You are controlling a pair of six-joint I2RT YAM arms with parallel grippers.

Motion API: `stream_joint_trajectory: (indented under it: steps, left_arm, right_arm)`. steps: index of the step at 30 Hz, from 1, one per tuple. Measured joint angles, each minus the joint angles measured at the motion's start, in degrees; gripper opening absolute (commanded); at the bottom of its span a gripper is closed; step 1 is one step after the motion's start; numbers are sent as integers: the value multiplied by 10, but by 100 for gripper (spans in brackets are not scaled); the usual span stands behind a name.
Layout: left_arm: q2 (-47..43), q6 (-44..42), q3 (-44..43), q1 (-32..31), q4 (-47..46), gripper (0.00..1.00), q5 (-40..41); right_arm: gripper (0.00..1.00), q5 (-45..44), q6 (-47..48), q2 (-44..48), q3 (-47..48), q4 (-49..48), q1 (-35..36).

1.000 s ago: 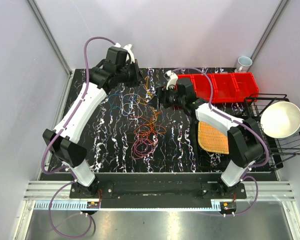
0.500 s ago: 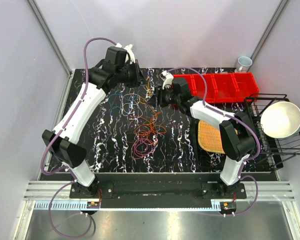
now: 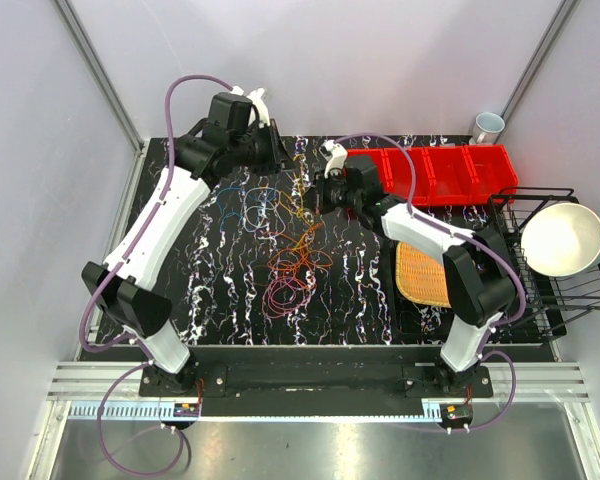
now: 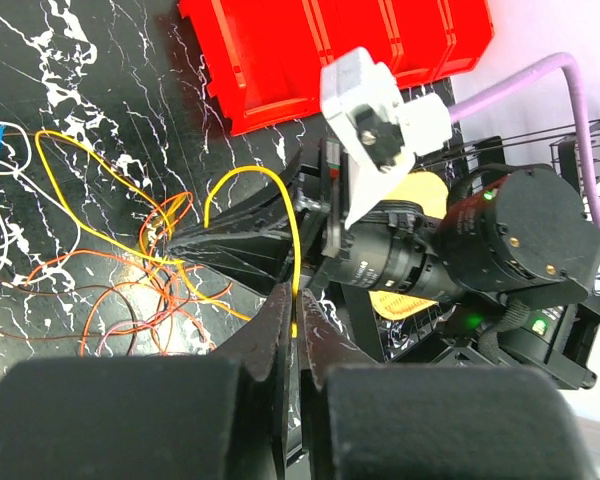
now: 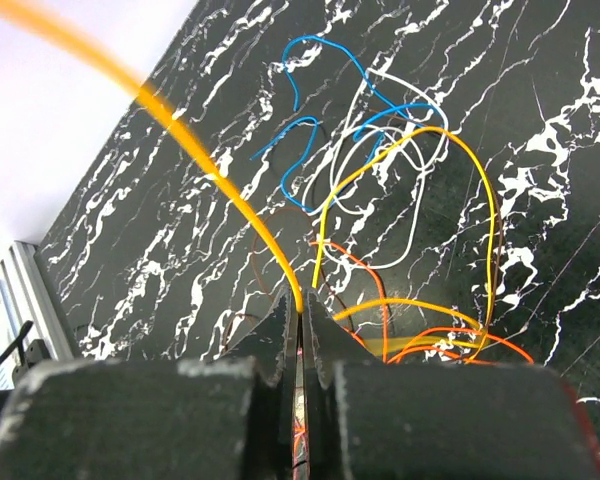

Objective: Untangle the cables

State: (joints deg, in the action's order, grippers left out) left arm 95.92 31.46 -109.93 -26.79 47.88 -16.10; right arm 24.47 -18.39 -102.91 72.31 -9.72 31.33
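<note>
Both arms meet toward 12 o'clock on the marbled table (image 3: 210,300). The left gripper (image 4: 292,298) is clenched on a yellow cable (image 4: 250,168), and the right gripper (image 5: 302,312) pinches what looks like the same strand just beside it. The other cables (image 3: 290,265) lie knotted at centre. A hard pull apart could slip the strand free or cinch the orange loops tighter.

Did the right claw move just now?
Yes. The right claw slid a little left, away from the red bins, and shut on the yellow cable.
</note>
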Motion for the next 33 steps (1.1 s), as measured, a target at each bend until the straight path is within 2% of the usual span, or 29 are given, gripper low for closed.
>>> stream_joint_trajectory:
  steps: [1, 4, 6, 9, 10, 11, 12, 13, 15, 16, 19, 23, 28, 33]
  left_arm:
    - [-2, 0, 0, 0, 0, 11, 0]
    - [-13, -2, 8, 1, 0, 29, 2]
    - [-24, -3, 18, 1, 0, 27, 5]
    - [-38, -4, 36, 2, 0, 13, 9]
    - [-41, -3, 40, 2, -1, 17, 9]
    - [-43, -3, 43, 2, -2, 23, 10]
    - [-43, -3, 46, 2, -3, 38, 10]
    - [-44, -4, 48, 2, -3, 46, 10]
    - [-44, -4, 52, 2, -5, 55, 11]
    - [-44, -4, 54, 2, -7, 64, 12]
    - [-53, -5, 66, 3, -10, 77, 17]
    - [-89, -11, 99, 3, -13, 82, 44]
    - [-177, -18, 186, 16, -21, 85, 88]
    - [-254, -30, 293, 36, -23, 88, 118]
  right_arm:
    - [0, 0, 0, 6, -3, 1, 0]
    - [0, -1, 2, 33, -10, 8, 1]
    - [0, -2, 3, 54, -12, 13, 1]
    - [0, -3, 4, 88, -12, 24, 1]
    - [0, -2, 4, 100, -12, 26, 1]
    - [0, -2, 4, 111, -13, 27, 1]
    - [0, -1, 4, 122, -13, 27, 1]
    - [0, 0, 4, 131, -15, 27, 1]
    - [0, 1, 2, 152, -19, 28, 2]
    - [0, 1, 1, 160, -19, 30, 2]
    - [0, 0, -1, 177, -19, 40, 2]
    - [0, -1, -5, 183, -10, 69, 2]
    - [0, -14, -17, 184, 12, 110, 2]
    - [0, -14, -25, 180, 94, 176, 2]
